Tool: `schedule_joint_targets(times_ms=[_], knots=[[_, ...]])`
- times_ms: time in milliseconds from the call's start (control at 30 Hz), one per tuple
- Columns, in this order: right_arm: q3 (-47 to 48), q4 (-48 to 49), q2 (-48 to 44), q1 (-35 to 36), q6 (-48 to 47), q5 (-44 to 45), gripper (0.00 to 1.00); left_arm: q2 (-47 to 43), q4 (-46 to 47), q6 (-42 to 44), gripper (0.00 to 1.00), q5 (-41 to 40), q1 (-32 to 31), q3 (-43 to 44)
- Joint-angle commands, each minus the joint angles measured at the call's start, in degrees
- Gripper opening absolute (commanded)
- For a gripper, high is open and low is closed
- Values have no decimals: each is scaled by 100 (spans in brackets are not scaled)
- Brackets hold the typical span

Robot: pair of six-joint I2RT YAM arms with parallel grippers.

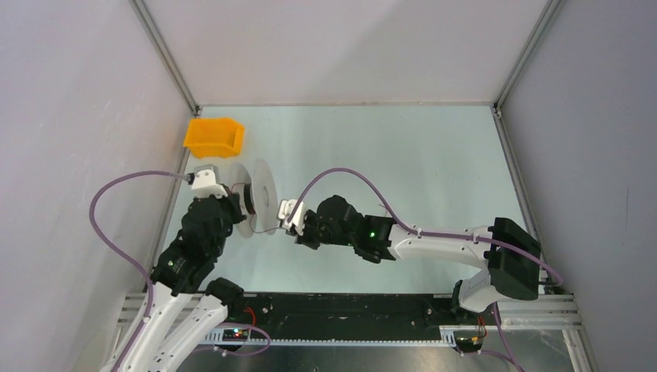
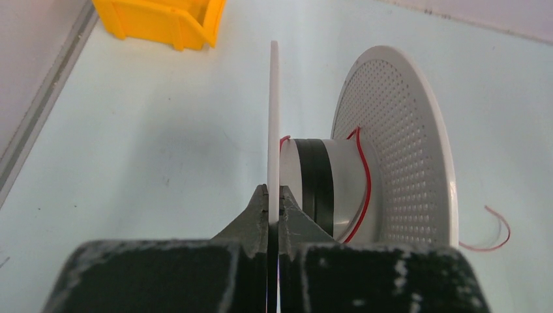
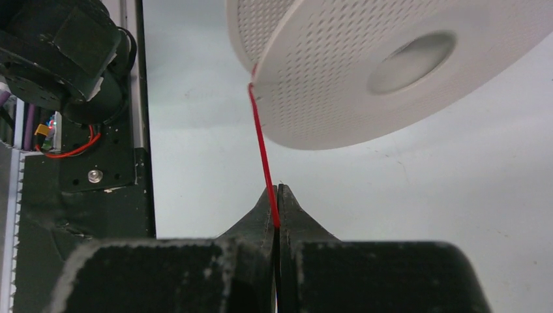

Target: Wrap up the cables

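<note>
A white spool [image 1: 260, 195] with two perforated flanges is held up over the table's left. My left gripper [image 2: 274, 195] is shut on the thin edge of its near flange [image 2: 274, 111]. A thin red cable [image 2: 364, 171] loops round the hub [image 2: 345, 182], beside a black band. A loose red end [image 2: 499, 235] curls out past the far flange [image 2: 398, 143]. My right gripper [image 3: 278, 192] is shut on the red cable [image 3: 259, 140], which runs taut up to the rim of the spool [image 3: 365, 72]. In the top view the right gripper [image 1: 288, 217] sits just right of the spool.
A yellow bin [image 1: 214, 136] stands at the back left, near the left wall; it also shows in the left wrist view [image 2: 163, 23]. The black base rail [image 3: 98, 189] lies along the table's front edge. Mauve hoses arc above both arms.
</note>
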Motion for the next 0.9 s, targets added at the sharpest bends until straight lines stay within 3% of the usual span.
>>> schedule_joint_targets(times_ms=[0,367,600,867], knots=[[436,-238,-250,-42,-374,189,0,85,224,390,0,552,27,-63],[826,-448,-396,-458,-582,-2,0,531,35,1004,0,925,-741,83],[824,-914,-630,-1003,-594,-312,0,654,-123,1641,0,1988,-1173,110],[830,-1505,-622,-1612,-499,-362,7,860,-215,1593,0,2925,-1177,269]])
